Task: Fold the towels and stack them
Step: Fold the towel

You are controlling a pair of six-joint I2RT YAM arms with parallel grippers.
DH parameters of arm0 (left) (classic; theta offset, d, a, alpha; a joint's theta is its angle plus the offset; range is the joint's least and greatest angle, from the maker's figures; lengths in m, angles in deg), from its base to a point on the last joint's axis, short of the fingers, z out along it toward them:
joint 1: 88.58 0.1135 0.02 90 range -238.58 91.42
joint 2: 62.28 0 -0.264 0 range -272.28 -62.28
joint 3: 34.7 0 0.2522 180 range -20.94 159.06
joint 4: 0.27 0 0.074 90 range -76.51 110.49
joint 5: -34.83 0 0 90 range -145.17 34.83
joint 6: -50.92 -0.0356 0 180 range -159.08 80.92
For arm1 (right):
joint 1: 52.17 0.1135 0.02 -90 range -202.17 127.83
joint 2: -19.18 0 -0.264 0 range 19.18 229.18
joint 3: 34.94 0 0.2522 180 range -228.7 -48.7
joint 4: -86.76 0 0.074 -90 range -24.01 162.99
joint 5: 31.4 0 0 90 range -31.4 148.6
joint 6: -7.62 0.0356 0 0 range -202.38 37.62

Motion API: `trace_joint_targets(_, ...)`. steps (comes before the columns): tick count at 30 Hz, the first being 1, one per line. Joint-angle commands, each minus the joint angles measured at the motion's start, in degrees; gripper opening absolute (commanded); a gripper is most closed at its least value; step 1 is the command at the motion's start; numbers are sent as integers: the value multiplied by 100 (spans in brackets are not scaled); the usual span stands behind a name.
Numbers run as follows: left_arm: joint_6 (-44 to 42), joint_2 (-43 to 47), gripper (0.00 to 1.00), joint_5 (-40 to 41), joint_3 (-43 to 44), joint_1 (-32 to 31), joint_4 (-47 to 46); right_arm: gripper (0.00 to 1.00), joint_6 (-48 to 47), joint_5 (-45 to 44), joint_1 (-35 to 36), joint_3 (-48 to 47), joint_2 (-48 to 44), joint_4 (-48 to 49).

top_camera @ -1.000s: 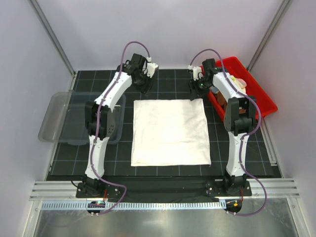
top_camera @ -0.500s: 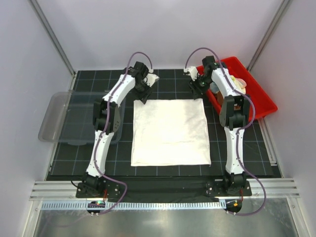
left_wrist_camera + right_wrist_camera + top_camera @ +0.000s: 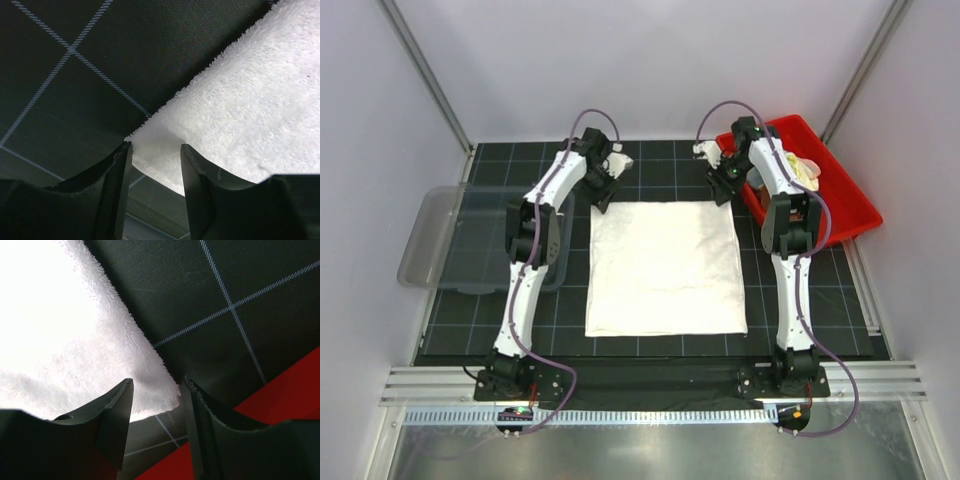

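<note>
A large cream-white towel (image 3: 665, 265) lies flat and square on the black grid mat. My left gripper (image 3: 601, 204) hangs over its far left corner (image 3: 150, 145); its jaws stand open with that corner between them, not pinched. My right gripper (image 3: 724, 197) is at the far right corner (image 3: 162, 390), open too, with the corner lying between its fingers. More towels (image 3: 800, 172) sit bunched in the red bin, mostly hidden by the right arm.
A red bin (image 3: 840, 200) stands at the far right, just beside the right gripper. A clear plastic tray (image 3: 440, 235) sits at the left edge of the mat (image 3: 650, 165). White enclosure walls close in on the back and both sides.
Both grippers have come down and toward the towel's far corners; the left one shifted slightly left and nearer, the right one lowered to the corner. The left jaws narrowed somewhat. The towel has not moved.
</note>
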Motion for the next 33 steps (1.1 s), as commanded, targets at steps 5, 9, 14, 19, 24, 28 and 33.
trace_joint_targets(5,-204,-158,46,-54,313,5,159,51,-210,-20,-137,-233,92,-185)
trace_joint_targets(9,-283,-193,45,96,278,5,194,51,-236,-108,-128,-181,127,-203)
trace_joint_targets(14,-284,-229,51,386,200,5,-16,50,-228,-381,-92,-145,171,-132)
trace_joint_targets(19,-125,139,53,430,-117,5,-640,36,-228,-407,-101,-180,171,-44)
trace_joint_targets(24,-37,369,55,360,-292,75,-1044,17,-245,-372,-92,-119,136,52)
trace_joint_targets(28,-125,246,57,342,-74,84,-843,5,-263,-354,-93,-66,101,114)
trace_joint_targets(33,-117,61,58,193,67,102,-702,1,-263,-205,-75,-40,66,228)
